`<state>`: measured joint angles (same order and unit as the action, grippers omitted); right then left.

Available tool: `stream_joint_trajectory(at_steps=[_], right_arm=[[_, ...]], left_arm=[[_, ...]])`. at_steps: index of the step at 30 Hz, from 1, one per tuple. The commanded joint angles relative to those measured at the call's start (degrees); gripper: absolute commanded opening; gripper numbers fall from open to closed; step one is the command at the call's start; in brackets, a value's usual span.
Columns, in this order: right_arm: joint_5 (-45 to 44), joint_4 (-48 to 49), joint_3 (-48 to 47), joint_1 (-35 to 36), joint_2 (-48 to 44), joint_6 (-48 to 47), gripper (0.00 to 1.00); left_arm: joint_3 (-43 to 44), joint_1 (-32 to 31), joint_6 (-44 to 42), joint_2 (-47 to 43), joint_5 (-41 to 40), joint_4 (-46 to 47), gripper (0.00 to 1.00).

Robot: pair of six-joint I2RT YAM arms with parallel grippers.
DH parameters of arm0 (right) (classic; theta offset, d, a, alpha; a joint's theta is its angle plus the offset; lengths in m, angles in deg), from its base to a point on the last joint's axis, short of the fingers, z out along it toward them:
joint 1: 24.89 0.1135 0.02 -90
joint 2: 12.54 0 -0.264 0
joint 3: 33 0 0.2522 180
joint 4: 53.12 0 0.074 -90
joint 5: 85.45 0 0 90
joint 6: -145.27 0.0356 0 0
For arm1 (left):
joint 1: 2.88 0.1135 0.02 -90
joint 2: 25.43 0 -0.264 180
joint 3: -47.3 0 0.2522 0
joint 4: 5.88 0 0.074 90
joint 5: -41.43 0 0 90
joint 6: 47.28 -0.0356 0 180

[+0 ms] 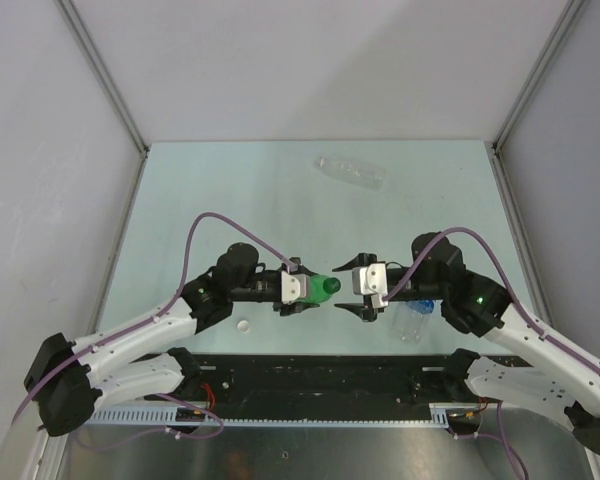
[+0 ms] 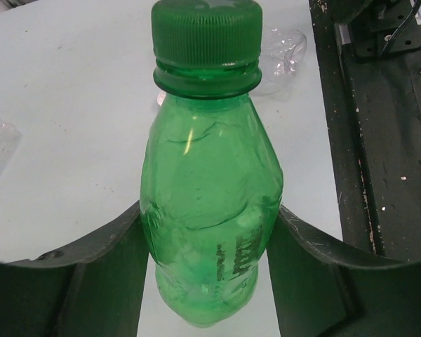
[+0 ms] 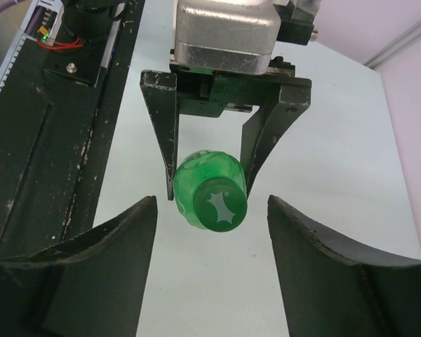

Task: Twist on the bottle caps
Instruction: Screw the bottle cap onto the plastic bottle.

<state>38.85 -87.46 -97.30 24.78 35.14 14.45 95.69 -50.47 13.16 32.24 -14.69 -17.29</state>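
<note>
The left gripper is clamped on the lower body of the green bottle, one dark finger on each side. The bottle is lifted off the table and held tilted, its neck pointing up toward the right arm. Its translucent walls are dented and it looks empty. The green cap sits on the neck, just above the collar ring; how far it is threaded down cannot be told.

The right gripper faces the cap head-on with its fingers spread wide. The cap top lies in line between them, and neither finger touches it.

A clear bottle with a blue label lies on its side on the table under the right arm, near the black base strip. It looks empty, and whether it has a cap cannot be told. An unlabelled clear bottle lies on its side toward the far edge of the table, well apart from both arms. It also looks empty.

One white cap lies loose on the table just beside the left arm, near the base strip.
</note>
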Motion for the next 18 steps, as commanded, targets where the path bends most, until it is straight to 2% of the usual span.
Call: stream_joint_trajectory(at_steps=[1,10,18], right_arm=[[1.99,3.20,-0.43,0.41,-0.10,2.01,0.66],[1.22,3.63,-0.43,0.67,1.15,2.95,0.62],[1.18,4.43,-0.43,0.68,1.28,4.63,0.46]], left_arm=[[2.78,0.22,-0.89,-1.33,1.24,0.72,0.00],[3.23,0.26,-0.93,-1.36,1.64,0.73,0.00],[3.60,0.24,-0.74,-0.47,1.71,0.73,0.00]])
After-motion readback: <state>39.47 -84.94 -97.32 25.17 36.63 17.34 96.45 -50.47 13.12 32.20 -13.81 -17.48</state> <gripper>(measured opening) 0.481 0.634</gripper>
